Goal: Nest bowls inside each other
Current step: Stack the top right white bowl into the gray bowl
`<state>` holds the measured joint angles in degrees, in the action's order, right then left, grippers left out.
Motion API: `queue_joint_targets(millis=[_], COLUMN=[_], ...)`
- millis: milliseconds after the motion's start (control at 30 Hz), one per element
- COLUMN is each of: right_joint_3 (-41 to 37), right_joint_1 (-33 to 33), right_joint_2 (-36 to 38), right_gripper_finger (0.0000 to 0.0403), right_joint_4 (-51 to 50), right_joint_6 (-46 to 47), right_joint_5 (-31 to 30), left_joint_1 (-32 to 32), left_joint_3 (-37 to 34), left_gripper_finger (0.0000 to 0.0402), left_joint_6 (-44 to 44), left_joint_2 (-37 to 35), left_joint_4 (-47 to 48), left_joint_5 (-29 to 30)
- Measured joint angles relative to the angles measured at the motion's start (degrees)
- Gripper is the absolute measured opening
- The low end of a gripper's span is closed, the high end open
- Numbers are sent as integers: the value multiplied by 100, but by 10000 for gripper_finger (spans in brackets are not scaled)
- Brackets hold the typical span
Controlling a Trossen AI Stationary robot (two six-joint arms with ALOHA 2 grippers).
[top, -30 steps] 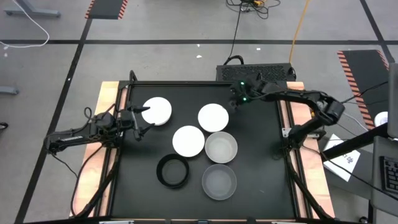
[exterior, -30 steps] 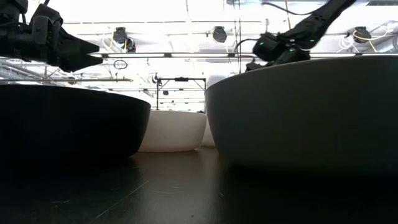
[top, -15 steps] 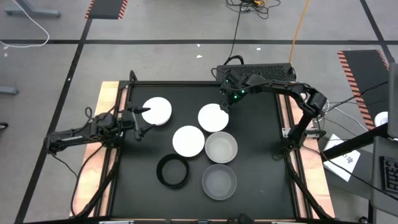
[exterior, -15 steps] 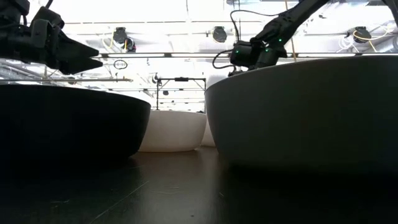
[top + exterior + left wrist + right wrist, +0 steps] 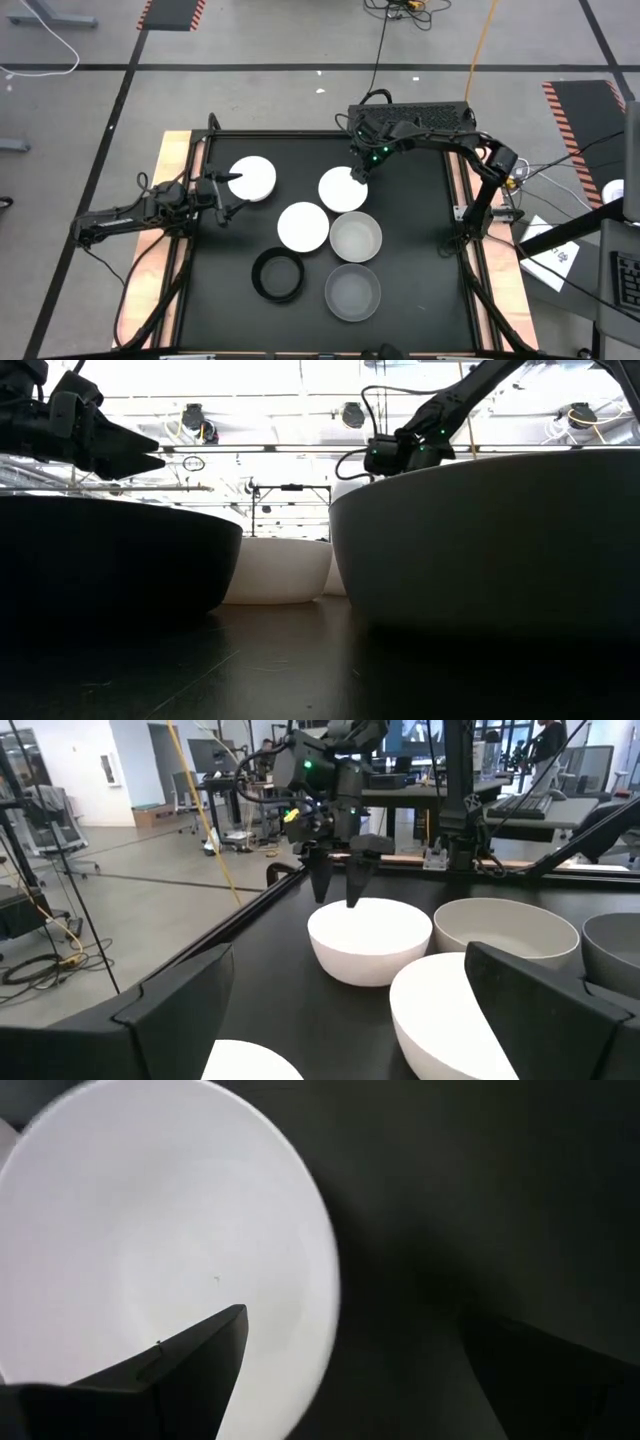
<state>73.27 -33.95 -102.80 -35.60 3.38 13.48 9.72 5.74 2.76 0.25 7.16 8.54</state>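
Bowls bear no readable writing; right gripper fingers spread astride white bowl rim; left gripper fingers parted.

I've got six bowls spread on the table, none nested. Far left bowl sits just beside my left gripper. My right gripper hangs over the far rim of the back bowl, fingers apart. In front of that, two bowls side by side, nearly touching. Nearest row: one bowl left, one right.
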Motion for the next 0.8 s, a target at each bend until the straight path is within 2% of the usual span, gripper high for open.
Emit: queue_joint_targets(millis=[800], right_joint_3=[-4], right_joint_1=[69], right_joint_2=[-31], right_gripper_finger=[351], right_joint_4=[32], right_joint_6=[14], right_joint_5=[4], left_joint_1=[0], left_joint_3=[0], left_gripper_finger=[399], left_joint_6=[26], left_joint_2=[0], left_joint_4=[-11], left_joint_5=[-4])
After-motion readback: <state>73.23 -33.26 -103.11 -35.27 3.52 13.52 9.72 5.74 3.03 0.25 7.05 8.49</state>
